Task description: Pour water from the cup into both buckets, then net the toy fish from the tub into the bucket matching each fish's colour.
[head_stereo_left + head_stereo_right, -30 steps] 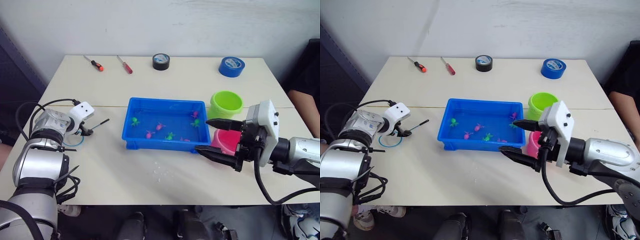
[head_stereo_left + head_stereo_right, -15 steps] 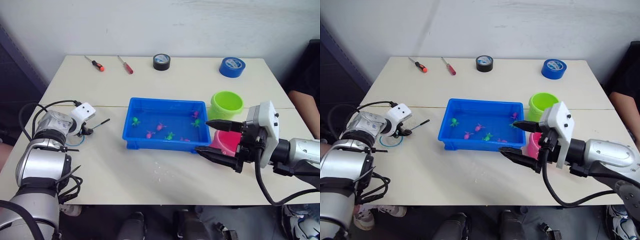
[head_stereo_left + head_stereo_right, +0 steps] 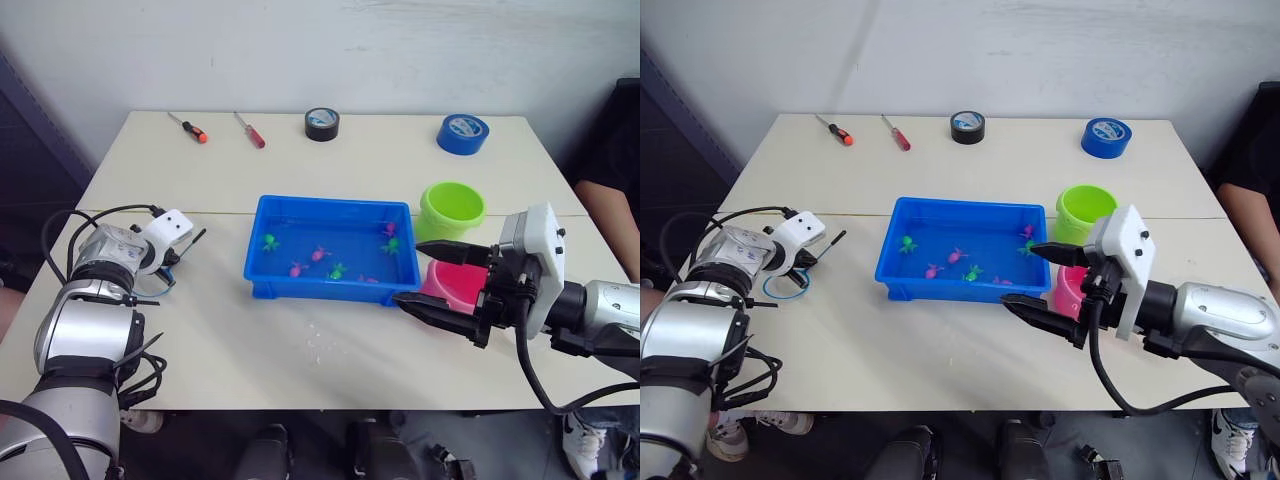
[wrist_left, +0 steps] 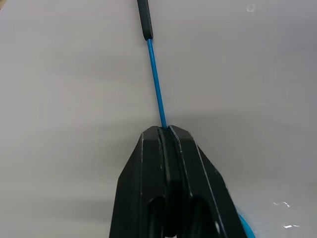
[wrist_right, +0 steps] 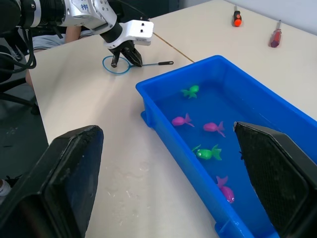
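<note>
Fingers of the left gripper (image 4: 166,130) now pinch the net (image 5: 120,64) handle on the table (image 3: 330,160), apparently lower than before, while the right gripper (image 3: 440,275) waits spread beside the tub (image 3: 330,290), netting seemingly imminent.

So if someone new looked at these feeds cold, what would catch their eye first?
Probably the bright blue tub in the middle of the table, with small pink and green toy fish in it. Next, the right hand, wide open just off the tub's right end, in front of the pink bucket and green bucket. On the robot's left, the left hand is shut on the net, low on the table.
</note>
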Motion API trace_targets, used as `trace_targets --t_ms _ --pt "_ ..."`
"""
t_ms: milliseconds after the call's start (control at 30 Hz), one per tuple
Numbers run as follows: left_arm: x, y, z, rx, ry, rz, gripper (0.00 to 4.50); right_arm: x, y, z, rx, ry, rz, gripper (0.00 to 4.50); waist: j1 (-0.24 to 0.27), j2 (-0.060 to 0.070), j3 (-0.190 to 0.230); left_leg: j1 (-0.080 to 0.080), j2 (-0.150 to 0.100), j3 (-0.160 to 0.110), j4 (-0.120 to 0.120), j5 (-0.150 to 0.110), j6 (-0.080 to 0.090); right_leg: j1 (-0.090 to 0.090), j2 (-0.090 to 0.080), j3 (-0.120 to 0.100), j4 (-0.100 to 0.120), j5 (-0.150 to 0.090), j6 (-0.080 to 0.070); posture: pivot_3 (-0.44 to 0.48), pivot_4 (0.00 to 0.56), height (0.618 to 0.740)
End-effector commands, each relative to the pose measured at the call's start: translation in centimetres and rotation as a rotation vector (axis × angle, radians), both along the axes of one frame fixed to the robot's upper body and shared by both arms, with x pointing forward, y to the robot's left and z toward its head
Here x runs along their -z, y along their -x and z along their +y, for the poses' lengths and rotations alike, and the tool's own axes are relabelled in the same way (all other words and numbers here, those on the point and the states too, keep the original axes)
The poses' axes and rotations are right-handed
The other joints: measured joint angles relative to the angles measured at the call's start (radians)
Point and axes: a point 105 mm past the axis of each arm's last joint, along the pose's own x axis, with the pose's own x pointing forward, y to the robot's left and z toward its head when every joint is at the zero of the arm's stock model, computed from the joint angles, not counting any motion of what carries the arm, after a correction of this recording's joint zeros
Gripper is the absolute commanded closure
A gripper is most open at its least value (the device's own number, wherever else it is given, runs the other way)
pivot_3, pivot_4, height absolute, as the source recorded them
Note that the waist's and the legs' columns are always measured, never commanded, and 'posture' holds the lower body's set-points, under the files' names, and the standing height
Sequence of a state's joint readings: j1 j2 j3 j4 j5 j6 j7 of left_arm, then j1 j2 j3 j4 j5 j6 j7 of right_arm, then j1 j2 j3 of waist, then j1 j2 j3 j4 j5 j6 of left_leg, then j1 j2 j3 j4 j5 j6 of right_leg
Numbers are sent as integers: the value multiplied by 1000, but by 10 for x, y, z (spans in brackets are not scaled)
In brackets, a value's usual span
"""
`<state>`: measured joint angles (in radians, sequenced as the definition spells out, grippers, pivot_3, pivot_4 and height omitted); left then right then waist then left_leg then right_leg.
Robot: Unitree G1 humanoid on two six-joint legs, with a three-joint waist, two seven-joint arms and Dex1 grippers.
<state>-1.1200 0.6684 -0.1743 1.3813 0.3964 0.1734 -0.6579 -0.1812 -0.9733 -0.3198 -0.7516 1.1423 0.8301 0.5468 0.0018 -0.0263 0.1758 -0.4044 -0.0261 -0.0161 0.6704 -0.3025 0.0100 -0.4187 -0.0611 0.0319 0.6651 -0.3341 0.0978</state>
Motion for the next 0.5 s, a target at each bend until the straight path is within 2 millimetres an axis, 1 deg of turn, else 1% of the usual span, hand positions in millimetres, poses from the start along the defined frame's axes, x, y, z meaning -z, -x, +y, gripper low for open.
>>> trace_targets --t_ms 33,67,133,233,300,367,433,500 --pt "-15 -2 -5 55 63 -26 4453 -8 6 2 -20 14 -41 0 1 0 0 0 0 0 0 0 0 0 0 0 0 0 0 0 150 736" --pt "-18 -3 -7 70 79 -31 4453 -7 6 2 -20 16 -39 0 2 0 0 0 0 0 0 0 0 0 0 0 0 0 0 0 150 736" --pt "-30 -5 -15 109 181 -74 4453 -5 5 0 -27 37 -35 0 2 0 0 0 0 0 1 0 0 0 0 0 0 0 0 0 150 736" --pt "-39 -3 -24 161 305 -100 4453 -4 4 -2 -33 45 -28 0 3 0 0 -1 0 0 1 0 0 0 0 0 0 0 0 0 150 736" --pt "-51 6 -34 279 453 -103 4453 -6 3 -3 -47 46 -19 0 1 0 0 -1 0 0 2 0 0 0 0 0 0 0 0 0 150 736" --pt "-68 19 -41 435 540 -93 4453 -8 2 -5 -63 56 -14 0 -4 0 0 -1 0 0 2 0 -1 0 0 0 0 0 0 0 150 736" --pt "-79 32 -42 554 538 -63 4453 -10 2 -7 -80 78 -12 0 -7 0 0 -1 0 1 2 1 -2 0 0 0 -1 0 0 0 150 736" --pt "-94 43 -47 668 536 -49 4453 -12 2 -10 -95 105 -12 0 -5 0 0 -1 1 0 2 2 -3 0 0 0 -1 0 0 0 150 736"
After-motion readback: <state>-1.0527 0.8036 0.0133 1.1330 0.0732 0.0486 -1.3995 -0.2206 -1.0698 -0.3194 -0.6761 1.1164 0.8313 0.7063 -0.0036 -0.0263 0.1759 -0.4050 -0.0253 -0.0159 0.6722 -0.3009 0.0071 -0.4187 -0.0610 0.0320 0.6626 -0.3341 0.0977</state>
